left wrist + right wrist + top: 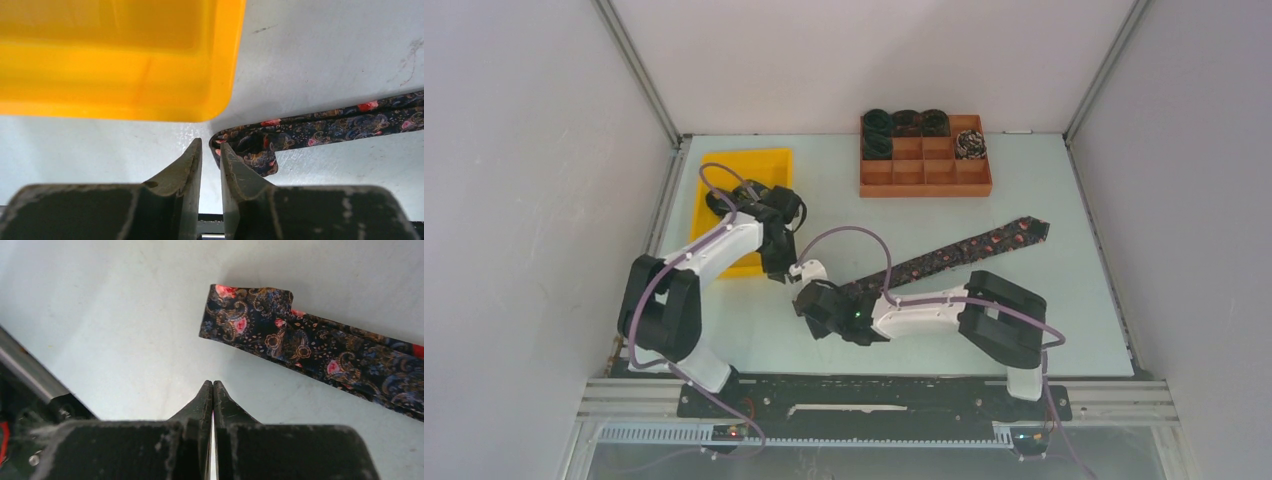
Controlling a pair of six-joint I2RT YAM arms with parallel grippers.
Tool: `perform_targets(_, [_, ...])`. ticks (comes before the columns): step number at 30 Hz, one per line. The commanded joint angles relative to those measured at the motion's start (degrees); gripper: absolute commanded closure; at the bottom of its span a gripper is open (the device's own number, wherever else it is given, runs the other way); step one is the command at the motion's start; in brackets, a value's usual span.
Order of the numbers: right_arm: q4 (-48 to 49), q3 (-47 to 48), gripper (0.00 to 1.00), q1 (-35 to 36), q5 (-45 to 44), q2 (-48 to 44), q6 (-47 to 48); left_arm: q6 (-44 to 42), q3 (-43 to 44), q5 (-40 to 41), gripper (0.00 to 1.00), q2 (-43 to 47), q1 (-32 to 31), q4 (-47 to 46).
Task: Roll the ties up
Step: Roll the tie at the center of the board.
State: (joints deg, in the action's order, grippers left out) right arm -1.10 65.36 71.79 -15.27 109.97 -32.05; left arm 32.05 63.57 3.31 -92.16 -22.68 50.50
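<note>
You've got bright, even light from above on the overhead view. The arms drop only faint, soft shadows on the pale table [1084, 300], and the side walls fall off to grey. Over to your left wrist: the yellow bin [115, 60] glows close to saturation, and the left gripper [211, 147] looms dark and soft against the lens. Right wrist: the tie [300, 350] is crisp, with a soft shadow under its edge, and the right gripper [213, 387] is blurred and grainy.
</note>
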Motion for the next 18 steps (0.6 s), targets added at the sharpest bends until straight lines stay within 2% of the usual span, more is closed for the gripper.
perform_targets(1, [-1.68, 0.31, 1.00, 0.29, -0.11, -7.18, 1.53, -0.37, 1.11, 3.87, 0.76, 6.77, 1.07, 1.84])
perform_targets(5, [-1.27, 0.34, 1.00, -1.22, 3.18, -10.03, 1.74, -0.05, -0.46, 7.21, 0.86, 13.02, 1.86, 1.30])
perform_targets(12, [0.26, 0.46, 1.00, -6.05, 11.45, -9.87, -0.60, 0.04, -8.36, 9.41, 0.84, 26.09, 3.31, -5.73])
perform_targets(15, [0.51, 0.45, 1.00, -7.84, 14.40, -9.21, -1.32, -0.53, -15.18, 8.10, 0.77, 34.04, 3.72, -13.98])
perform_targets(18, [2.56, 0.44, 1.00, -9.67, 17.39, -8.12, -2.21, -0.72, -22.70, 4.34, 0.76, 40.16, 4.06, -21.41])
